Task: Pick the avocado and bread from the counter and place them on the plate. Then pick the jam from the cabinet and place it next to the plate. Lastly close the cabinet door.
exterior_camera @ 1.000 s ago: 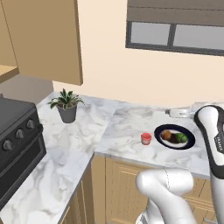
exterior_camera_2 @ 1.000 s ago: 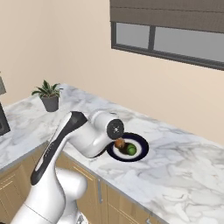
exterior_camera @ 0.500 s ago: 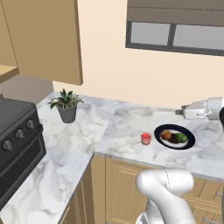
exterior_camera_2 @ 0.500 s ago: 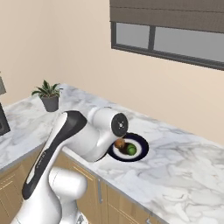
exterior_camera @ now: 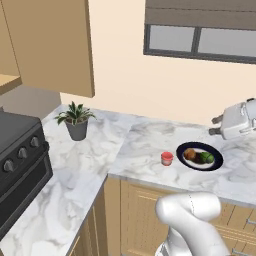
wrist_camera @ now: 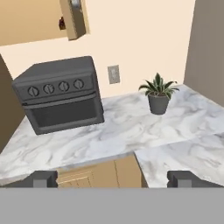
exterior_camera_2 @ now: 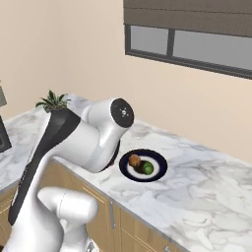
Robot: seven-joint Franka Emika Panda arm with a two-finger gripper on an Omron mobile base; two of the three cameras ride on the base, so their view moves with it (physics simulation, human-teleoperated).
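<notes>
The bread (exterior_camera: 190, 154) and the avocado (exterior_camera: 206, 158) lie on the navy plate (exterior_camera: 216, 163) on the counter (exterior_camera: 145, 140). From the other side I see the same bread (exterior_camera_2: 134, 160) and avocado (exterior_camera_2: 147, 168) on the plate (exterior_camera_2: 160, 165). My gripper (exterior_camera: 216, 126) hangs above the plate's far right, pointing left, open and empty. In the hand view my gripper (wrist_camera: 113, 179) stands wide open. High up at the far left is the cabinet (wrist_camera: 26, 22), its cabinet door (wrist_camera: 78, 17) swung out. A small dark red jam (wrist_camera: 62, 22) peeks out beside it.
A small red cup-like thing (exterior_camera: 167, 158) stands just left of the plate. A dark oven (wrist_camera: 61, 94) and a potted plant (wrist_camera: 158, 94) stand on the counter (wrist_camera: 109, 131) ahead of the hand. My arm's bulky elbow (exterior_camera_2: 93, 138) hides the counter left of the plate.
The arm has lifted and swung, and the hand now points left across the counter. The jaws stayed open. Nothing on the counter moved.
</notes>
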